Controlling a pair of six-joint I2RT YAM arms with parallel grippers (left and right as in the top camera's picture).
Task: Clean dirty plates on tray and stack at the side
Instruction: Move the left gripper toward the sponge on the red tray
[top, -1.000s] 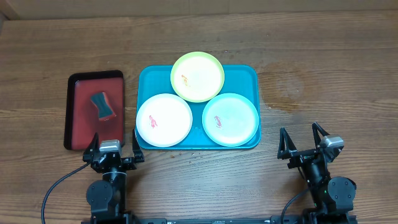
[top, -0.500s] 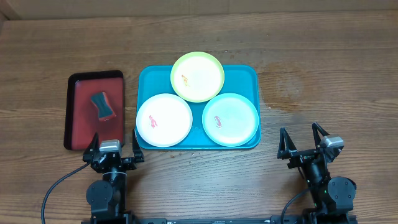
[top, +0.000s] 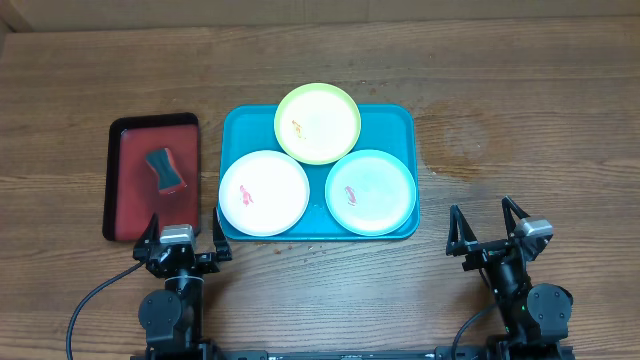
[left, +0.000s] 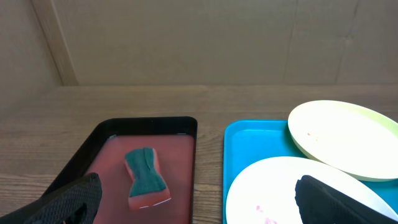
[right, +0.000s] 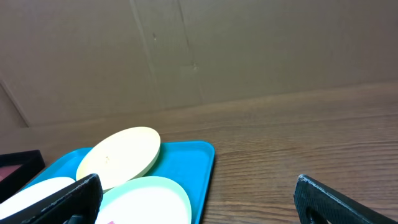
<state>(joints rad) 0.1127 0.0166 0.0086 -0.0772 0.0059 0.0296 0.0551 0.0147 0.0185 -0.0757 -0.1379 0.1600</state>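
Wooden worktop (top: 520, 110), plain cardboard-brown wall behind. Left hand (top: 184, 222) and right hand (top: 482, 210) both hover at the near edge, jaws spread wide, holding nothing. Teal tray (top: 395, 118) lies ahead and to the right of the left hand, ahead-left of the right hand. Red tray (top: 135, 205) is straight ahead of the left hand, just beside the teal one. All three plates are on the teal tray. White plate (top: 264, 193) is closest to the left hand and mint plate (top: 369, 192) closest to the right hand. Yellow-green plate (top: 318, 123) is farthest back, its near rim lapping over the other two. Each has a small red-orange smear (top: 246, 194). Plates look like thin plastic: likely light, stiff, slick, not fragile; best pinched at the raised rim, top one first. Sponge (top: 165, 171) in the red tray, ahead of the left hand, looks soft and squashy; grip across its narrow waist.
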